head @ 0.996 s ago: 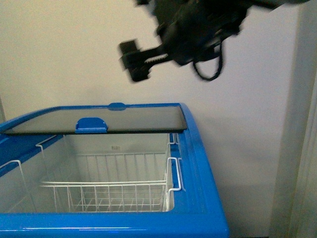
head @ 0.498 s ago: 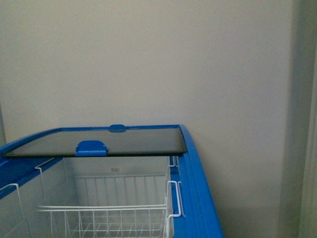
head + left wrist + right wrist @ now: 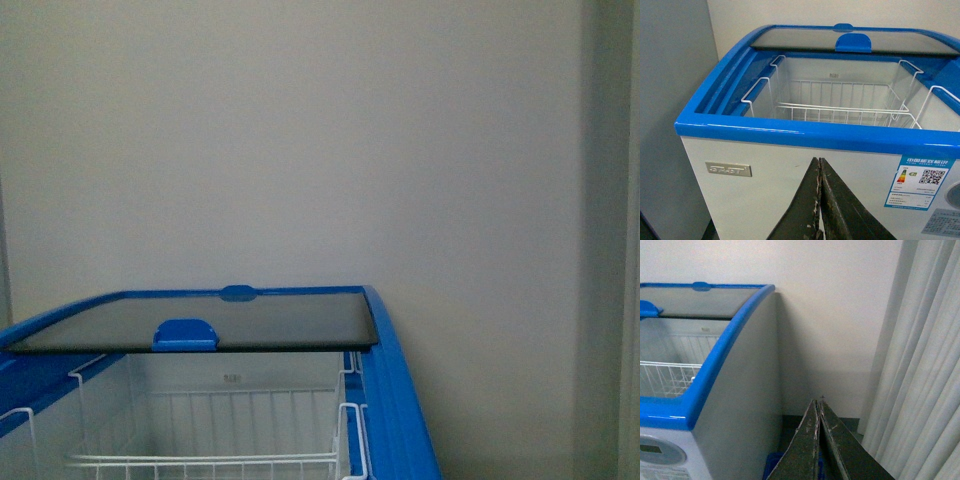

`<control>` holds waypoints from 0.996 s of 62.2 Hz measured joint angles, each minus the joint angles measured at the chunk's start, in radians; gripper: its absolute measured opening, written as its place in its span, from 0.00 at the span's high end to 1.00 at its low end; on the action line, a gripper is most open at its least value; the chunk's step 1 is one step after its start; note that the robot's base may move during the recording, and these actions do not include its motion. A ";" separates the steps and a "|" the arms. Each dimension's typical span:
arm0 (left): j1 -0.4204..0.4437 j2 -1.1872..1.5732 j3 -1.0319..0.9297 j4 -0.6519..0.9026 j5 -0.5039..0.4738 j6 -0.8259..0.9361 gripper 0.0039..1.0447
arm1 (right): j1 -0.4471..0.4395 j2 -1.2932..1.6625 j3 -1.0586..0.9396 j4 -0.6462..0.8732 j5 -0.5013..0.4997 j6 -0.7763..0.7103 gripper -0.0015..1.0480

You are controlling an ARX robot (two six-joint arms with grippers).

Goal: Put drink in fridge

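fridge [image 3: 790, 135] fills lower frame in left wrist view, lid slid back, wire basket [image 3: 840, 107] exposed and bare. drink not visible in any view, so can't give its bearing or axis. left gripper [image 3: 819, 200] and right gripper [image 3: 819, 440] both pressed together, empty. left arm faces the opening, nearer.

Plain pale wall [image 3: 320, 150], pleated light curtain [image 3: 920, 365] beside it, blue object [image 3: 772, 465] on floor

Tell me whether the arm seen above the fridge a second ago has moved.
Yes. It hung above the fridge's glass lid; now it has left the front view.
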 joint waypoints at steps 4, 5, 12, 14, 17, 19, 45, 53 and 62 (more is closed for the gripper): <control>0.000 0.000 0.000 0.000 0.000 0.000 0.98 | 0.000 -0.013 -0.021 0.007 0.000 0.002 0.97; 0.000 0.000 0.000 0.000 0.000 0.000 0.98 | 0.000 -0.018 -0.030 0.008 0.000 0.002 0.97; 0.000 0.000 0.000 0.000 0.000 0.000 0.98 | 0.000 -0.042 -0.072 0.013 0.000 0.002 0.97; 0.000 0.000 0.000 0.000 0.000 0.000 0.98 | 0.000 -0.057 -0.088 0.015 0.000 0.002 0.97; 0.000 0.000 0.000 0.000 0.000 0.000 0.98 | 0.000 -0.074 -0.104 0.018 0.000 0.002 0.97; 0.000 0.000 0.000 0.000 0.000 0.000 0.98 | 0.000 -0.081 -0.110 0.018 0.000 0.002 0.97; 0.000 0.000 0.000 0.000 0.000 0.000 0.98 | 0.000 -0.244 -0.174 -0.077 0.000 0.002 0.97; 0.000 0.000 0.000 0.000 0.000 0.000 0.98 | 0.000 -0.257 -0.192 -0.074 0.000 0.002 0.97; 0.000 0.000 0.000 0.000 -0.001 0.000 0.98 | 0.000 -0.292 -0.226 -0.071 0.002 0.002 0.97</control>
